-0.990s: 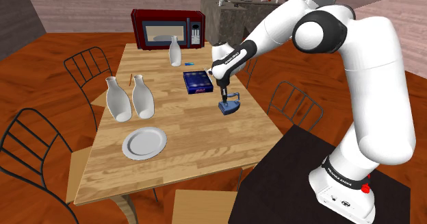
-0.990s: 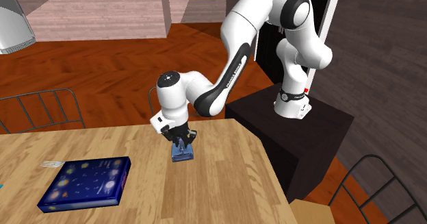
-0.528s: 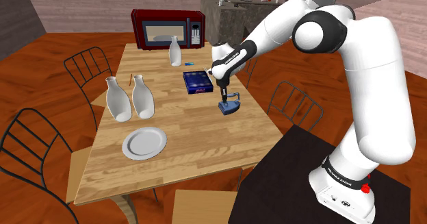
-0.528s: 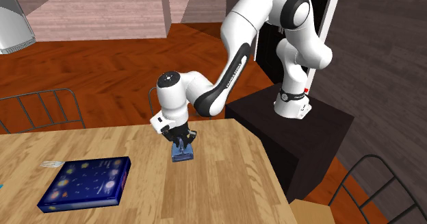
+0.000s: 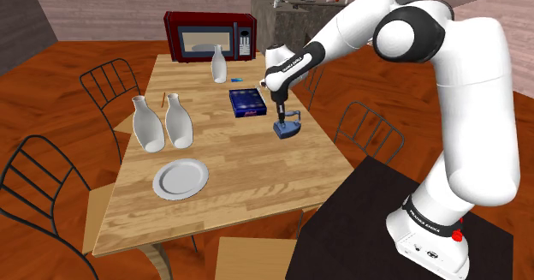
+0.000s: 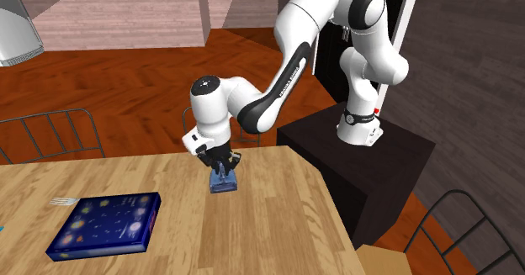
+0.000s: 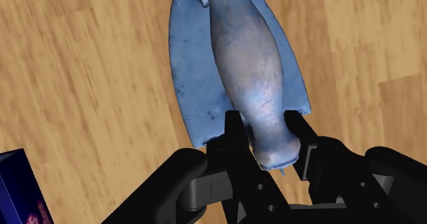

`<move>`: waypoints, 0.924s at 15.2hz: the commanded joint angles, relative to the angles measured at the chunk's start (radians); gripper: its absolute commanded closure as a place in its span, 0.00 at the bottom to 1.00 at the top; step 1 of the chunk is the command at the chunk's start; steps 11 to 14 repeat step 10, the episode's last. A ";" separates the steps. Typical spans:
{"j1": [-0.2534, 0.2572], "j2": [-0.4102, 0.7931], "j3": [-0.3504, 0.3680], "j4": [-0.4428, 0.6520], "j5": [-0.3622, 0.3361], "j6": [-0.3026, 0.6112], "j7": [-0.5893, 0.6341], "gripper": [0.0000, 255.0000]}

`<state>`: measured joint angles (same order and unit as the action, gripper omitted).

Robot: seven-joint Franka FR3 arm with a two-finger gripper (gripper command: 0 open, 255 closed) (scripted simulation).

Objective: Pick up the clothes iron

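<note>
Clasping the blue clothes iron (image 7: 236,58) by its handle's rear end, gripper (image 7: 265,127) narrowed, near the wooden table's (image 5: 248,175) edge beside the stand (image 5: 368,210); an end-of-handle grip risks the iron pivoting nose-down or slipping out.

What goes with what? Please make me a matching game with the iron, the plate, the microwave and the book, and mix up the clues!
Things:
1. iron
2. plate
3. microwave
4. book

Clues:
a. red, at the far end of the table in the shoulder view
b. light blue, clasped in the gripper
c. round and pale, lying near two white vases
d. dark blue and flat, dotted with bright specks

Pairs: 1-b, 2-c, 3-a, 4-d
</note>
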<state>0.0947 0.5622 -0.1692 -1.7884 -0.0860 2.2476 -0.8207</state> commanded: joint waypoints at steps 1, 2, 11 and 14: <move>0.001 -0.020 -0.001 0.000 -0.001 -0.020 -0.002 1.00; 0.002 -0.029 -0.002 0.001 -0.002 -0.029 -0.003 1.00; 0.005 -0.078 -0.005 0.014 -0.006 -0.091 -0.008 1.00; 0.005 -0.078 -0.005 0.014 -0.006 -0.091 -0.008 1.00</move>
